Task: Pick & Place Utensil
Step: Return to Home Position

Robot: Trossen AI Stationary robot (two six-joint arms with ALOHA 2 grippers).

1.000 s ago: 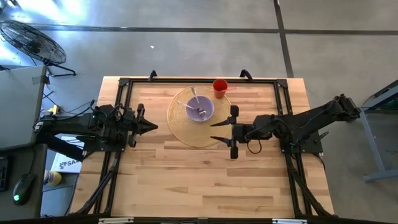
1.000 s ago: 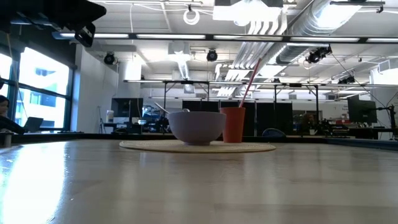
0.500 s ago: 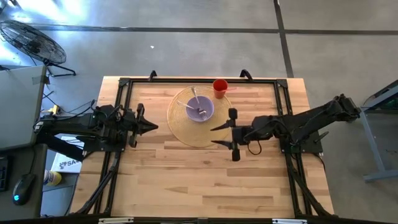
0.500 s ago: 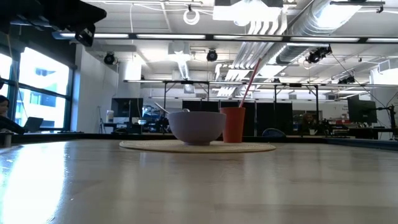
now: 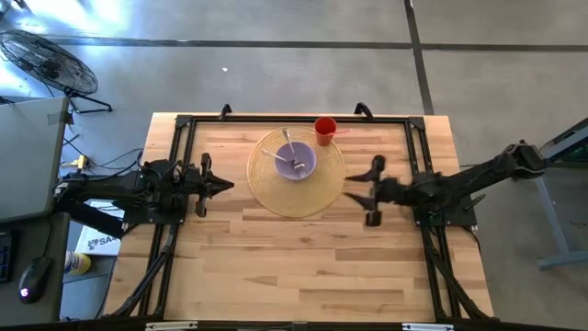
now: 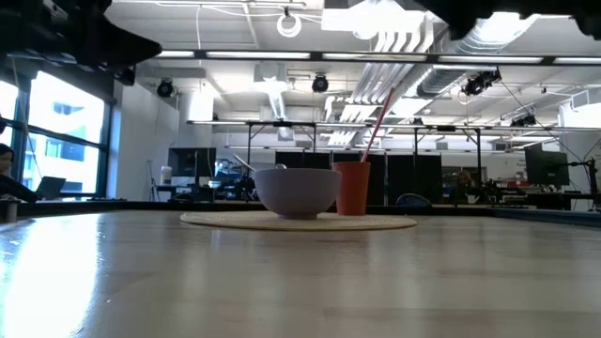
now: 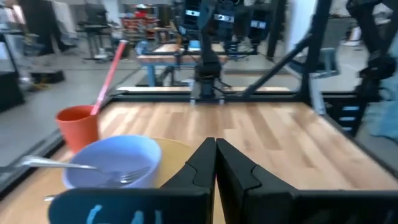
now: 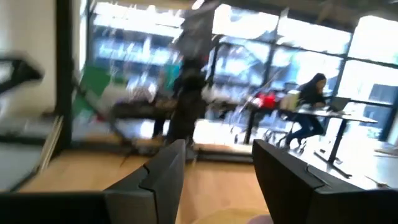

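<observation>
A lavender bowl (image 5: 295, 162) stands on a round woven mat (image 5: 317, 191); silver utensils (image 5: 288, 148) rest in it, leaning on its rim. In the left wrist view a fork (image 7: 81, 166) lies across the bowl (image 7: 112, 169). An orange cup (image 5: 324, 129) with a pink straw (image 6: 374, 124) stands at the mat's far edge. My right gripper (image 5: 360, 190) hangs open just right of the mat, holding nothing. My left gripper (image 5: 226, 185) is shut, left of the mat.
A black frame (image 5: 294, 120) runs along the table's far edge and down both sides. Bare wooden tabletop (image 5: 294, 267) spreads across the near half. Beyond the table, a person (image 8: 310, 112) sits at a desk in the room.
My right gripper has drawn back toward the table's right edge, off the mat's right rim, staying open. The bowl, its utensils and the cup have not moved.
</observation>
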